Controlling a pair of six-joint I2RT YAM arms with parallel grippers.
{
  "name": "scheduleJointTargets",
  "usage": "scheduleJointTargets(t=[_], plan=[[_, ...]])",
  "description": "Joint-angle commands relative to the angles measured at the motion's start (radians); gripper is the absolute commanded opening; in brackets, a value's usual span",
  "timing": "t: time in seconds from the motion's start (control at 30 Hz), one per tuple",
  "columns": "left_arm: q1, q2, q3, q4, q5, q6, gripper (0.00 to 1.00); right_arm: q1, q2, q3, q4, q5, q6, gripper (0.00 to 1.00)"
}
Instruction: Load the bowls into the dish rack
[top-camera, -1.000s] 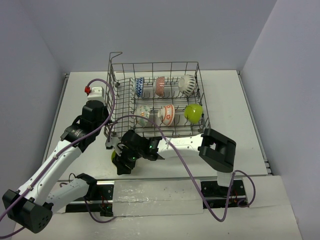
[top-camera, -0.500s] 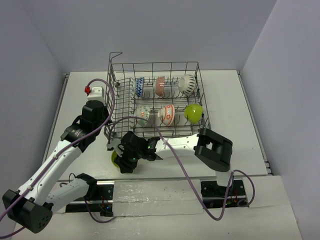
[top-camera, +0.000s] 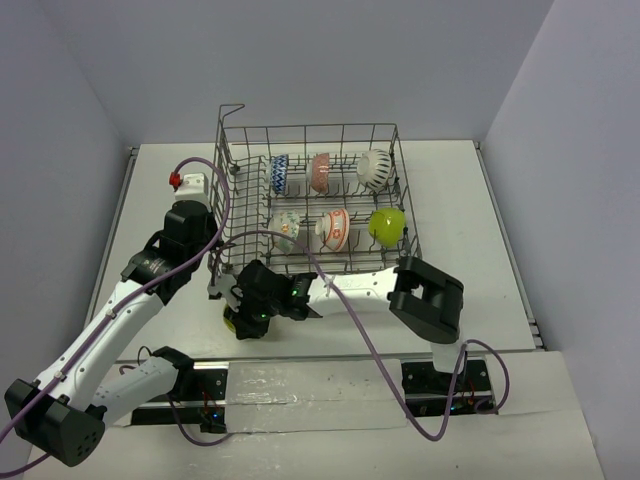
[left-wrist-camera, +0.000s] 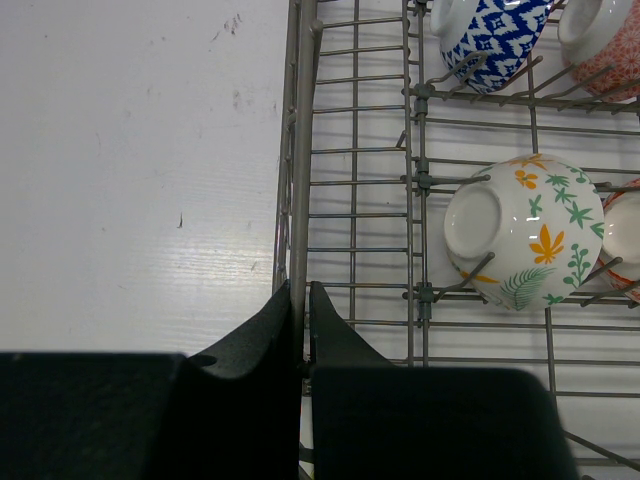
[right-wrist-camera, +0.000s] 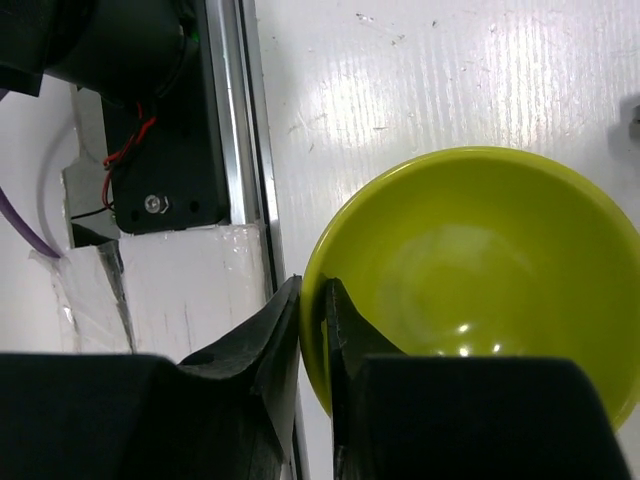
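Nearest, the right gripper (right-wrist-camera: 311, 290) pinches the rim of the loose lime-green bowl (right-wrist-camera: 460, 260), with one finger inside and one outside. The bowl sits open side up on the white table (right-wrist-camera: 400, 80), just near of the dish rack's near left corner. A second ago these jaws stood wider, and the right arm's elbow has since edged left. Nothing in the rack has moved.

The left gripper (left-wrist-camera: 303, 300) is pressed together on the left rim wire of the dish rack (left-wrist-camera: 300, 150).

There are seven bowls in all, one on the table and six on edge in the single rack. The near row, from left, holds:
- the yellow-floral bowl (top-camera: 287, 232)
- the red-orange patterned bowl (top-camera: 334, 229)
- the racked lime-green bowl (top-camera: 387, 225)

The far row, from left, holds:
- the blue-white patterned bowl (top-camera: 279, 173)
- the pink-red bowl (top-camera: 320, 172)
- the white bowl with dark marks (top-camera: 375, 169)
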Motion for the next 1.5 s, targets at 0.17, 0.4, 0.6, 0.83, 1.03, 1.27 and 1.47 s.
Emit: scheduleJointTargets(t=[0.17,0.4,0.6,0.83,1.03,1.27,1.47], plan=[[0.015,-0.018,0.008,-0.002,-0.026,0.009,0.0,0.007,-0.167,-0.054,-0.102,-0.116,0.034,0.0],[0.015,-0.015,0.009,-0.002,-0.027,0.013,0.0,-0.007,-0.423,-0.111,-0.096,-0.205,0.082,0.0],[0.015,-0.015,0.008,-0.003,-0.03,0.011,0.0,-0.076,-0.598,-0.199,0.047,-0.294,0.143,0.0],[0.015,-0.012,0.008,-0.002,-0.03,0.009,0.0,-0.173,-0.737,-0.205,0.075,-0.224,0.113,0.0],[0.015,-0.01,0.008,-0.002,-0.027,0.011,0.0,-0.309,-0.748,-0.139,0.047,-0.05,0.102,0.0],[0.015,-0.018,0.008,-0.002,-0.032,0.011,0.0,-0.413,-0.615,-0.094,0.197,0.123,0.291,0.0],[0.015,-0.009,0.009,-0.003,-0.014,0.009,0.0,-0.435,-0.439,-0.004,0.331,0.184,0.475,0.0]])
